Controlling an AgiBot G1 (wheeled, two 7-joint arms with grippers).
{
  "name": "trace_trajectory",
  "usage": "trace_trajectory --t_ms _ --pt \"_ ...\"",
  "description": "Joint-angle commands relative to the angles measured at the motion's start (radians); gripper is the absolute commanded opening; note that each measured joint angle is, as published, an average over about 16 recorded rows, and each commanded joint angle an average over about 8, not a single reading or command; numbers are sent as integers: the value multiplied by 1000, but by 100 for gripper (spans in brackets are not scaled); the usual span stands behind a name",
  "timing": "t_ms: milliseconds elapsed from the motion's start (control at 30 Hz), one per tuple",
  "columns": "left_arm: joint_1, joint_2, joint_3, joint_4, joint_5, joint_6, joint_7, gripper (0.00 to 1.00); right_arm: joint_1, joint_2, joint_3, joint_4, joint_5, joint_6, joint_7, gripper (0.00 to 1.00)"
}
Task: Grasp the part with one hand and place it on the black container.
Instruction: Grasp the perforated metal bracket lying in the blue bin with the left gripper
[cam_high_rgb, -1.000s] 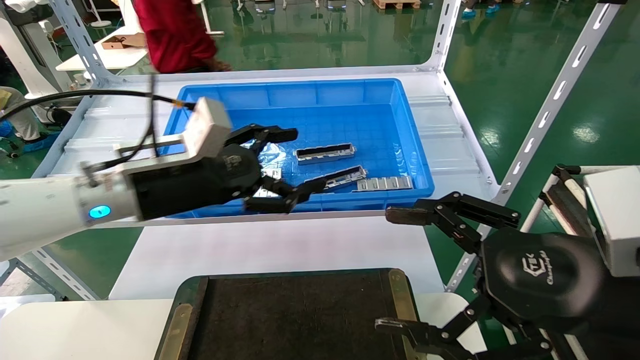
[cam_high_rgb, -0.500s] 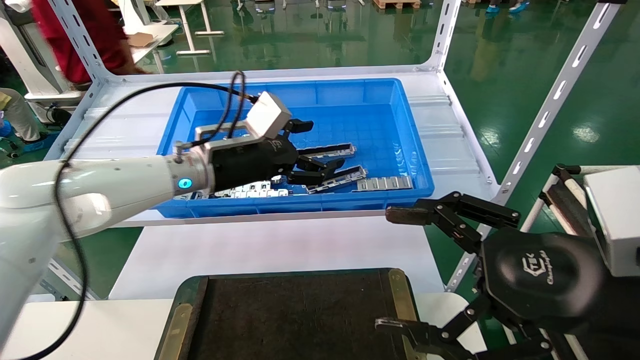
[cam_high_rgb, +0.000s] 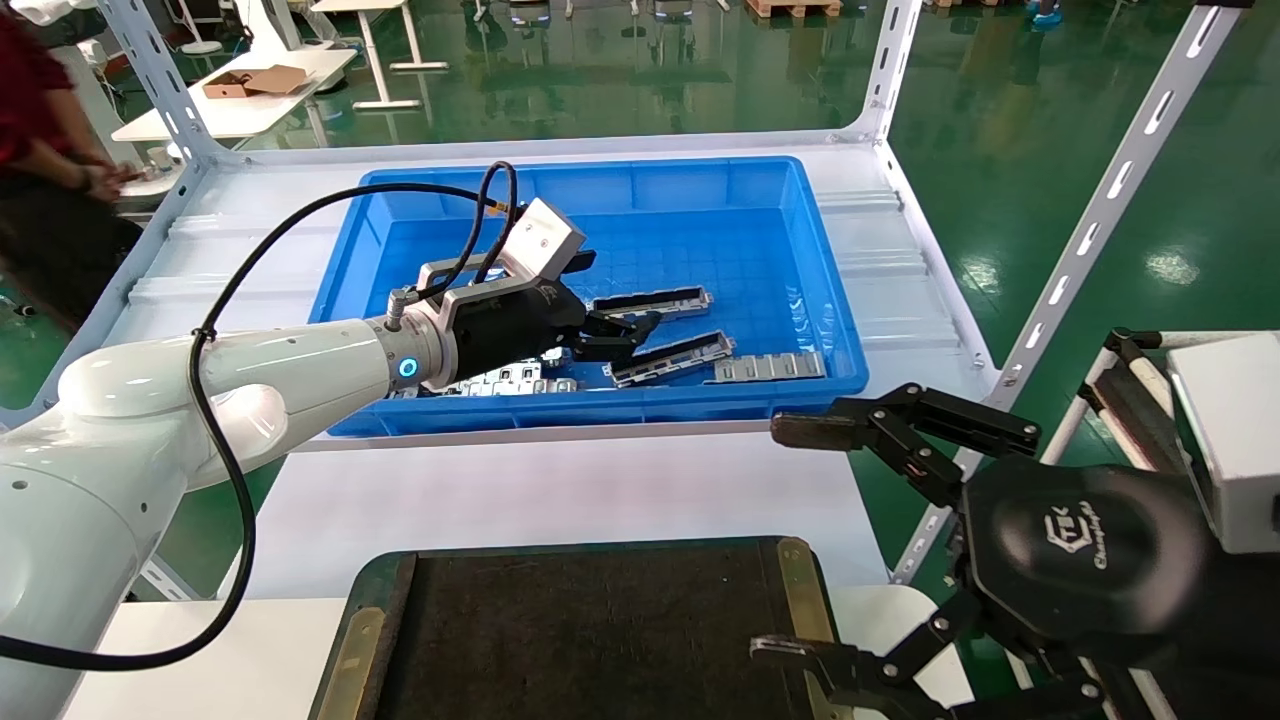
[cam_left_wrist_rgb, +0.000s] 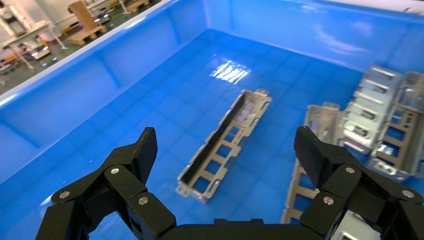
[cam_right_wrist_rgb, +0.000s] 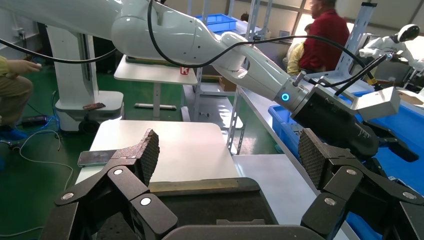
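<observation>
Left hand poised over a part in the blue bin

The left hand (cam_high_rgb: 560, 320) hovered with fingers (cam_left_wrist_rgb: 140, 155) spread, the part (cam_left_wrist_rgb: 225, 142) lying just ahead between them on the blue bin (cam_high_rgb: 820, 300) floor, its long axis running away from the palm. It looked silver-grey, hollow-dark, tabbed. The right hand (cam_high_rgb: 1000, 540), also spread, idled beside the black container (cam_high_rgb: 560, 640).
</observation>
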Motion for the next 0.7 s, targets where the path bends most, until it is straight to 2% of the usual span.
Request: trace_trajectory --t_ms 33,200,233,267,467,500,533,700 --pt "1 2 6 5 -5 -17 -1 100 0 0 0 0 0 0 0 100" --pt "8 3 30 0 -14 -41 -26 100 0 0 0 0 0 0 0 100" --pt "9 4 35 -1 -16 -45 -32 98 0 0 0 0 0 0 0 97" --pt "11 4 41 -3 -17 -49 -38 91 0 0 0 0 0 0 0 86" --pt "19 4 77 -17 -27 -72 -78 16 0 0 0 0 0 0 0 11" --pt "20 4 83 -21 -29 -75 -84 6 0 0 0 0 0 0 0 2" --pt "21 4 89 -24 -31 -79 -90 1 0 0 0 0 0 0 0 0" --pt "28 4 119 -40 -45 -94 -112 0 0 0 0 0 0 0 0 0"
